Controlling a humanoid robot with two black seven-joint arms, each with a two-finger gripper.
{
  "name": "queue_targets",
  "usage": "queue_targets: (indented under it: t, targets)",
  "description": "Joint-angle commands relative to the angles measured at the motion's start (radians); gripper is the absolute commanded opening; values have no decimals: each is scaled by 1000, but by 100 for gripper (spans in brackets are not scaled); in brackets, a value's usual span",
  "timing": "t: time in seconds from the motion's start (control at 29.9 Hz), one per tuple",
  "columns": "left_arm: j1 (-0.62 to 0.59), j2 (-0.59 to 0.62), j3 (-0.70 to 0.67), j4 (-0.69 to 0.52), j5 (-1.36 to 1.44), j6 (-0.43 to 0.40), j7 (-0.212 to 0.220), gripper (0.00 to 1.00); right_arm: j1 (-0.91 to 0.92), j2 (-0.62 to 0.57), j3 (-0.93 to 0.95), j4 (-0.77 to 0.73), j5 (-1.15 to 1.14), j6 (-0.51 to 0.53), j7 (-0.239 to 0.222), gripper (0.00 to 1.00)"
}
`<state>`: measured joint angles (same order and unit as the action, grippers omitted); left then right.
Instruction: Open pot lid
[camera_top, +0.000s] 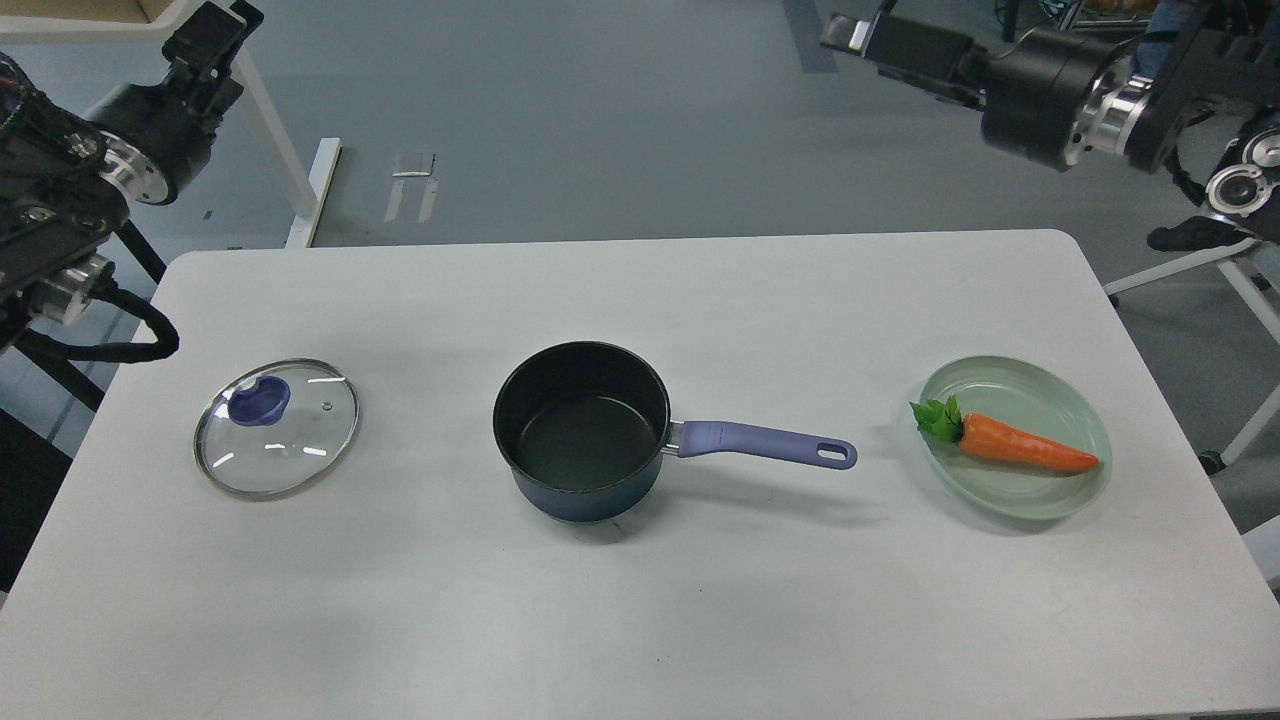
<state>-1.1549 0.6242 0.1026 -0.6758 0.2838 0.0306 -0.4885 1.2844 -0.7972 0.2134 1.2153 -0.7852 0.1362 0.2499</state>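
Observation:
A dark blue pot (585, 430) stands open in the middle of the white table (640, 600), its purple handle (765, 443) pointing right. The glass lid (277, 425) with a purple knob (260, 402) lies flat on the table to the pot's left, apart from it. My left gripper (215, 28) is raised at the top left, far above the lid, holding nothing; its fingers cannot be told apart. My right gripper (850, 35) is raised at the top right, far from the pot handle, and is also too dark to read.
A pale green plate (1070, 495) with an orange carrot (1025, 452) sits at the right of the table. A white table leg (265, 120) stands on the floor behind the table at the left.

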Motion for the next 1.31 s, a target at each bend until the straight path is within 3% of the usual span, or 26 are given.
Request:
queue_targets:
  t: [0.0,0.17,0.37,0.67,0.84,1.1,1.27]
  targets:
    - [6,-95,-8,67,-61,-8,0,99,-31,0,11,-85,187,-26,2,100]
    - [15,-187,-29,159,-184,-66,0,99,-82,3,18,-125,354,-27,49,100]
    - [78,-228,-182,160,-390,-121,0,99,-149,47,49,-213,608,-27,127,100]
    - [178,-297,-333,153,-451,-215,0,100,-284,148,173,-322,922,-24,129,100]
    - [196,-305,-353,148,-469,-239,0,100,-433,214,361,-327,998,-26,123,100]
    - [230,-293,-402,113,-503,-247,0,100,-589,390,619,-338,1020,-29,121,100]
    - [254,-291,-409,113,-503,-250,0,100,-608,458,659,-390,1020,-26,118,100]
